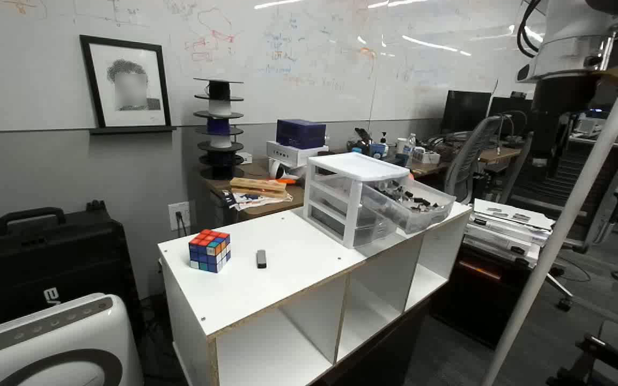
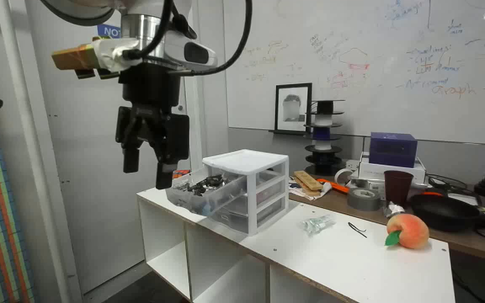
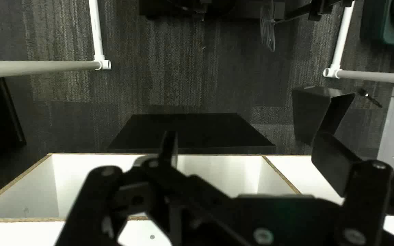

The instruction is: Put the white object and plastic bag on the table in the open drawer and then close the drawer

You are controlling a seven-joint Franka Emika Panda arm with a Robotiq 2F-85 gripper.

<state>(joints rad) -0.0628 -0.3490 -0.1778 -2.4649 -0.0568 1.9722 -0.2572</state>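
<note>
The white table (image 1: 287,289) shows in both exterior views (image 2: 352,273) and at the bottom of the wrist view (image 3: 19,232). The drawer (image 1: 429,219) is the top tier of the white-framed unit; it is pulled out and holds black parts, also in an exterior view (image 2: 190,205). A crumpled clear plastic bag (image 2: 317,224) lies on the tabletop beside the unit. I cannot identify a separate white object; a small grey bar (image 1: 261,259) lies on the other side. My gripper (image 2: 147,174) is open and empty, above and beyond the drawer; its fingers show apart in the wrist view (image 3: 248,150).
A Rubik's cube (image 1: 210,251) stands at one table end. A toy peach (image 2: 409,231) and a thin black strip (image 2: 357,229) lie near the bag. A cluttered brown workbench (image 2: 436,244) stands behind. A white pole (image 1: 556,241) stands near the arm.
</note>
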